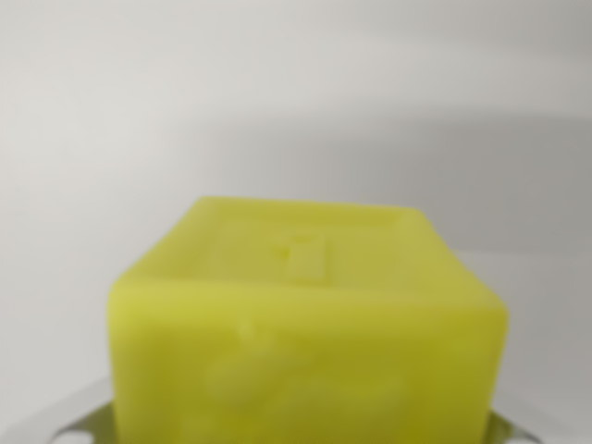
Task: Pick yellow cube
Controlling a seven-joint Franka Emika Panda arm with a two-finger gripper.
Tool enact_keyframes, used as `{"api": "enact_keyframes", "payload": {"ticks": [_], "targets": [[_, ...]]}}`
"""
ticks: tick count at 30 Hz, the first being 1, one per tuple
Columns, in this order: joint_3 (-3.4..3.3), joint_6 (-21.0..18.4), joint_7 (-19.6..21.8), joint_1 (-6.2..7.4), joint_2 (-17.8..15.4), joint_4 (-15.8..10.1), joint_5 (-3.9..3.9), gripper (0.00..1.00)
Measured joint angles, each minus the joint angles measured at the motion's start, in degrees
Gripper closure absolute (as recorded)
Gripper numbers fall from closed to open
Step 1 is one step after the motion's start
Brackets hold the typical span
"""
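Looking at yellow cube [310, 342] filling bottom-centre of wrist view, v. close, blurred. Can't tell if my fingers are apart or clamped on it; metal bits at lower corners only. Prob mid-grasp, lift unconfirmed.

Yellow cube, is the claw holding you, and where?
Cannot tell for sure. The yellow cube fills the wrist view up close, with shiny metal bits at its bottom corners, and the claw fingers show at its left and right sides.
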Motion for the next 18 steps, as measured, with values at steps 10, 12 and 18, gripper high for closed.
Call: {"api": "enact_keyframes", "payload": {"ticks": [10,12,18], "targets": [[0.00,-2.7,-0.1,0.01,-2.6,0.1,0.14,1.00],[0.00,-3.2,-0.1,0.02,-3.1,0.1,0.17,1.00],[0.00,-4.9,-0.2,0.02,-4.6,0.3,0.24,1.00]]}}
